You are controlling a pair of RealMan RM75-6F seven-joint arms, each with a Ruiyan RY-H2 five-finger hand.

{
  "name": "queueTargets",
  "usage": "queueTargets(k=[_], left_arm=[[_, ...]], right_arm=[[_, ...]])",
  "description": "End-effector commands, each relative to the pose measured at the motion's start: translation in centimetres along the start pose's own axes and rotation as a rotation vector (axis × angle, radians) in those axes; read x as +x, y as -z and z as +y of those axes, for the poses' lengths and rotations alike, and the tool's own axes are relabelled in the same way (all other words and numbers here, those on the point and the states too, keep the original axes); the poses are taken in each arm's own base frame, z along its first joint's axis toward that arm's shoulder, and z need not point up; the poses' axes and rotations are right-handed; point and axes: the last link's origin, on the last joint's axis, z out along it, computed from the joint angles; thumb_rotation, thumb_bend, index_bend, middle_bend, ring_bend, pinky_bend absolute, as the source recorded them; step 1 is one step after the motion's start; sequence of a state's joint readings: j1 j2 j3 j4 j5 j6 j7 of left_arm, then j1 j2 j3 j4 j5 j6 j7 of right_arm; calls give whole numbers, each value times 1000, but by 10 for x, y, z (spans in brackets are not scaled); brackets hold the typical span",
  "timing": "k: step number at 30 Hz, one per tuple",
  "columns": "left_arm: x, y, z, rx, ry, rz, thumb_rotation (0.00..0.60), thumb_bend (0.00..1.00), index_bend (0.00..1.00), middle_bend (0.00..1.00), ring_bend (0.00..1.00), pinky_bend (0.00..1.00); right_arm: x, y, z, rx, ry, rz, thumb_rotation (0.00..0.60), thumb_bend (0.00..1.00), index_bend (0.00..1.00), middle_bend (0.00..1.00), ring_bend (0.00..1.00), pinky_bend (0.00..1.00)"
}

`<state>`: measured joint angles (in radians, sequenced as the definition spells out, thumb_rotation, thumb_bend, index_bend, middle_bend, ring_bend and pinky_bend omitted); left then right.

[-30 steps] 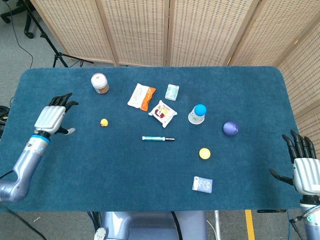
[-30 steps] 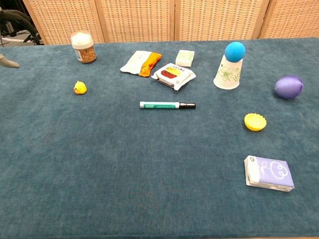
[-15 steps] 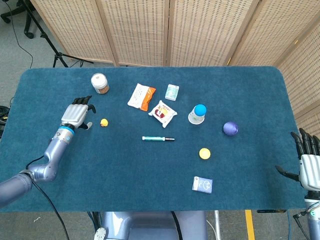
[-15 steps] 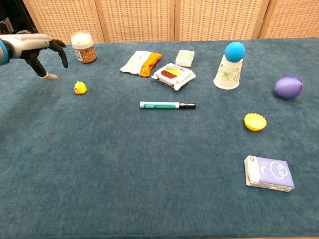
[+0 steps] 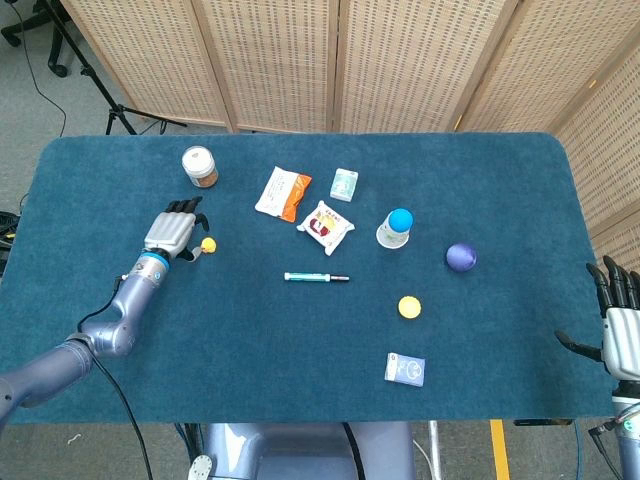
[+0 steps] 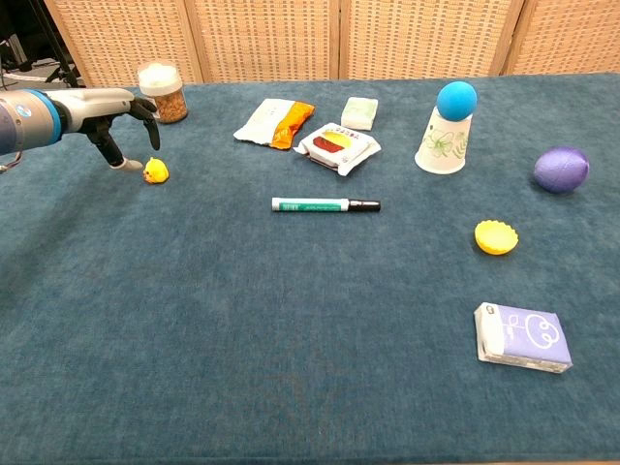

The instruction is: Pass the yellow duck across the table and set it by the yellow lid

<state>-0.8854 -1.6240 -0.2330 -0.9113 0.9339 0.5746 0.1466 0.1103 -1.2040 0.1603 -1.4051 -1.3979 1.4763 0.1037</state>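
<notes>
Near the front right corner of the table (image 5: 300,390), the right hand (image 5: 620,335) waits with its fingers spread and nothing in them, off past the edge and well apart from everything. A bit further in lies the yellow lid (image 6: 496,236), on the right half of the cloth, between a purple box (image 6: 523,336) and a purple ball (image 6: 561,169). Further back and far over on the other side sits the yellow duck (image 6: 155,170), small and round, so it has no long side to line up with. The left hand (image 6: 108,108) is right beside it, on the duck's left. Its fingers are apart and curled a little, holding nothing, and one fingertip (image 6: 131,165) comes down just beside the duck, maybe touching it; I cannot tell for sure. So the left hand is much the nearer one and should do the picking up. The duck lies to the right of those fingers, and the lid lies well apart across the table, closer to the right hand.
</notes>
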Motion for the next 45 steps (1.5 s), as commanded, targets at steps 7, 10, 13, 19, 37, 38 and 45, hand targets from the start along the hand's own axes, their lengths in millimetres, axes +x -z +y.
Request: queueTargets(k=[7,10,13,19,37,38,45], left_arm=[[-8,-8,6,9,2,-22,600,375,416,0,0,0],[-10,-9,7,10,3,-24,600,395,460,0,0,0],[-11,-9,6,14,-6,-25,600,406,520,0,0,0],[-10,-9,5,22,-7,-24,600,429,575,0,0,0],[7,62,77,-351,-89,13,600,424,586,0,0,0],[3,69,87,-399,-111,6,600,423,586,0,0,0],[-21,83,144,-578,-200,10,600,420,587,0,0,0]], right_arm=[[1,0,2,-8,-3,0,600,0,67,0,0,0],[1,0,3,-9,-2,0,600,0,67,0,0,0],[1,0,2,-9,-4,0,600,0,67,0,0,0],[2,0,2,-7,-7,1,600,0,67,0,0,0],[4,2,-1,9,-22,4,600,0,67,0,0,0],[4,3,-2,12,-22,4,600,0,67,0,0,0],[6,3,-1,12,-29,9,600,0,67,0,0,0]])
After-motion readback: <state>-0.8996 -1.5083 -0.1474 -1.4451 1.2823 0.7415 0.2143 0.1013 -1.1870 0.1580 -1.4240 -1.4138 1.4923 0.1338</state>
